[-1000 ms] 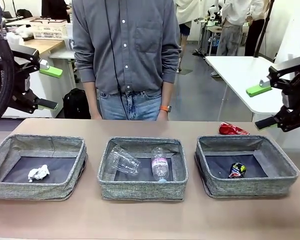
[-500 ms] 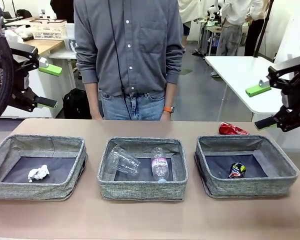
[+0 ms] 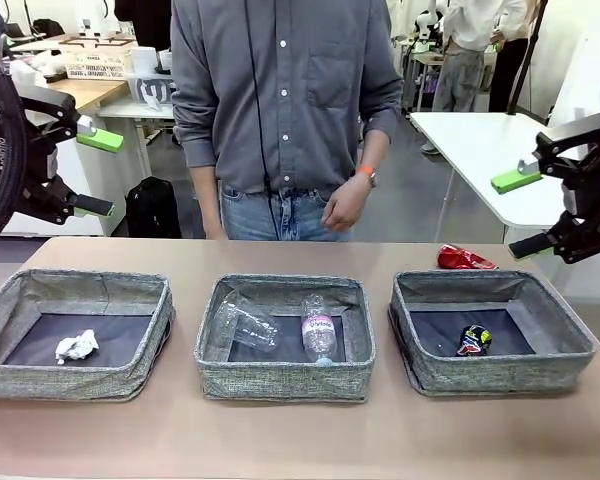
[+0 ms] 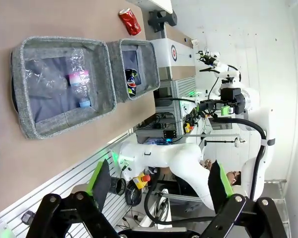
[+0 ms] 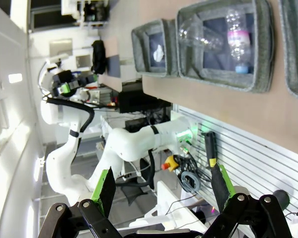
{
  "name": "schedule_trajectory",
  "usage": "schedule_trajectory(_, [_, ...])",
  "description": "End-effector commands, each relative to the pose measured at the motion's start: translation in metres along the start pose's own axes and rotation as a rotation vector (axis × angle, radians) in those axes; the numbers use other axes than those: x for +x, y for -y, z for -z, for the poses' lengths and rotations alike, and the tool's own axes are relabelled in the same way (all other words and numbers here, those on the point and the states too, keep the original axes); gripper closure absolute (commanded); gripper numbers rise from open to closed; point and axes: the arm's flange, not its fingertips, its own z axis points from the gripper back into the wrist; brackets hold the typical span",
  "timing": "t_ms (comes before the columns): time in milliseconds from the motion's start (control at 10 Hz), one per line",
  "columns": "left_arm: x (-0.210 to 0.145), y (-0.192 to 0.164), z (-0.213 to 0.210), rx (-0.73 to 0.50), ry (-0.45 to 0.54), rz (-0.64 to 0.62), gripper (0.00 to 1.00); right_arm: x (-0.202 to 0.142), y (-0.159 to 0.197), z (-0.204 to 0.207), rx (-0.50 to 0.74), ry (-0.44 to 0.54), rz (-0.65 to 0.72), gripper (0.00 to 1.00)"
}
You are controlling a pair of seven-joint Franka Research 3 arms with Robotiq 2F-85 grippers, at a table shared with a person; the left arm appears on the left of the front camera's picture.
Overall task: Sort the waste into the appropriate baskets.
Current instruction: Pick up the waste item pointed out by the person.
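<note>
Hovering released above the tabletop [image 3: 300, 440]: left claw [image 3: 95, 172], right claw [image 3: 525, 212]; crushed red can [image 3: 464, 259] lying beyond the right basket [image 3: 490, 375].

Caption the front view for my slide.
Three baskets hold sorted waste; crushed red can lies outside on table.

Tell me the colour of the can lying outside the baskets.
Red; the can shows best in the front view.

Front view faces across table [image 3: 280, 440] toward person, both wrist views rolled sideways, high, sharing middle basket [image 4: 107, 74]
</note>
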Motion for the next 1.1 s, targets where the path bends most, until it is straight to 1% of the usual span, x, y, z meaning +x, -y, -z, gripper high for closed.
schedule_trajectory(0, [0.0, 0.0007, 0.0015, -0.021, 0.006, 0.011, 0.0, 0.0003, -0.0005, 0.0003, 0.017, -0.002, -0.011, 0.0])
schedule_trajectory(1000, [0.0, 0.0007, 0.0015, -0.021, 0.006, 0.011, 0.0, 0.0003, -0.0005, 0.0003, 0.017, -0.002, -0.011, 0.0])
